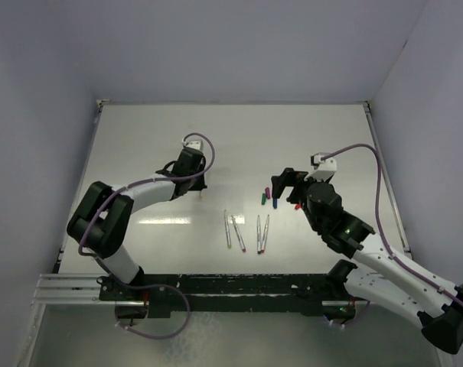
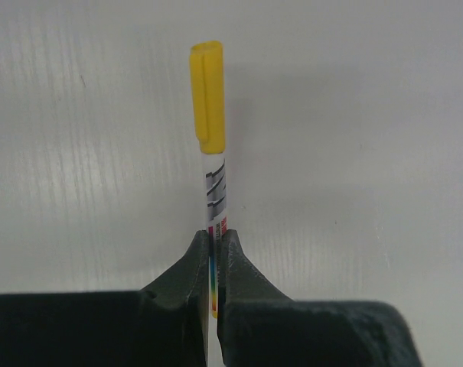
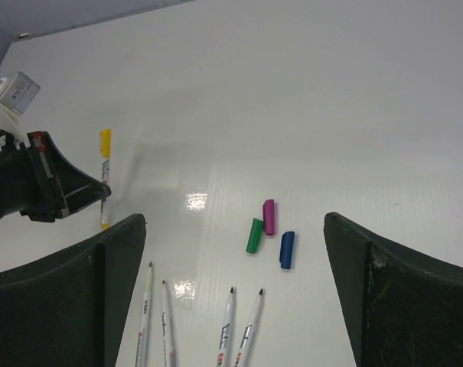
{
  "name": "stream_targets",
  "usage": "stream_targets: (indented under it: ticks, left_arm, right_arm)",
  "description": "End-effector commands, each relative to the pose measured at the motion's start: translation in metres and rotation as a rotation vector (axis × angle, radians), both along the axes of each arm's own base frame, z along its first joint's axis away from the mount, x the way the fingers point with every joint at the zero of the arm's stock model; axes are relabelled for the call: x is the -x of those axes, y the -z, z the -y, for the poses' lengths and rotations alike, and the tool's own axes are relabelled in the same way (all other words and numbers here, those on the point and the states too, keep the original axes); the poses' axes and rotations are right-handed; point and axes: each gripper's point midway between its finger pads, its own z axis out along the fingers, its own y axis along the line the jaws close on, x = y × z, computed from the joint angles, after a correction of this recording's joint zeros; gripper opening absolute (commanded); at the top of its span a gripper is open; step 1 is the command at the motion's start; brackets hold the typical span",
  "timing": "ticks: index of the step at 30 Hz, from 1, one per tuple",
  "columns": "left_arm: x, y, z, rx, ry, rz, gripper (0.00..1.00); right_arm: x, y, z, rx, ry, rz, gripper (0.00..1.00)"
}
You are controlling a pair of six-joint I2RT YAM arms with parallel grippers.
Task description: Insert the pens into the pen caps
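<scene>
My left gripper (image 2: 214, 246) is shut on a whitish pen (image 2: 216, 195) with the yellow cap (image 2: 207, 95) on its far end, held just above the table. It also shows in the top view (image 1: 194, 182) and the right wrist view (image 3: 86, 195). My right gripper (image 3: 235, 223) is open and empty, hovering over the loose caps: green (image 3: 253, 235), magenta (image 3: 268, 216) and blue (image 3: 286, 249). In the top view it (image 1: 289, 189) is just right of them. Several uncapped pens (image 3: 226, 327) lie side by side near the front (image 1: 246, 232). I can make out another cap, a red one, just below the right gripper's fingers in the top view.
The white table (image 1: 139, 153) has raised edges at the back and sides, with purple walls beyond. Both arms' cables loop above their wrists. The left gripper and its pen stand left of the row of pens.
</scene>
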Motion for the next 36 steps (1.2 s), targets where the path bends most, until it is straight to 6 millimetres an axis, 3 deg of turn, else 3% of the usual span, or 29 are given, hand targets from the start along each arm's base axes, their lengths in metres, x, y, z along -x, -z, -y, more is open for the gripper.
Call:
stream_targets:
  ticks: [1, 4, 9, 19, 23, 31, 36]
  left_arm:
    - [-0.028, -0.015, 0.004, 0.037, -0.032, 0.042, 0.03]
    - [-0.037, -0.011, 0.004, 0.036, -0.043, 0.034, 0.04]
    - [-0.048, -0.005, 0.003, 0.020, -0.064, 0.012, 0.13]
    - [-0.052, 0.006, 0.002, 0.004, -0.077, -0.011, 0.22]
    - [-0.052, 0.004, 0.003, 0.006, -0.077, -0.009, 0.30]
    - [-0.054, -0.033, 0.004, 0.035, -0.059, 0.056, 0.47]
    - [-0.040, -0.059, 0.006, 0.074, -0.018, 0.088, 0.46]
  right_arm:
    - [0.000, -0.002, 0.006, -0.027, 0.036, 0.006, 1.00]
    - [0.001, 0.003, 0.006, -0.025, 0.037, -0.007, 1.00]
    - [0.001, 0.009, 0.005, -0.024, 0.036, -0.020, 1.00]
    - [0.001, 0.019, 0.003, -0.018, 0.033, -0.045, 1.00]
    - [0.001, 0.022, 0.003, -0.030, 0.043, -0.051, 1.00]
    - [0.002, 0.025, 0.003, -0.065, 0.046, -0.047, 1.00]
    - [0.004, 0.025, 0.005, -0.109, 0.046, -0.010, 1.00]
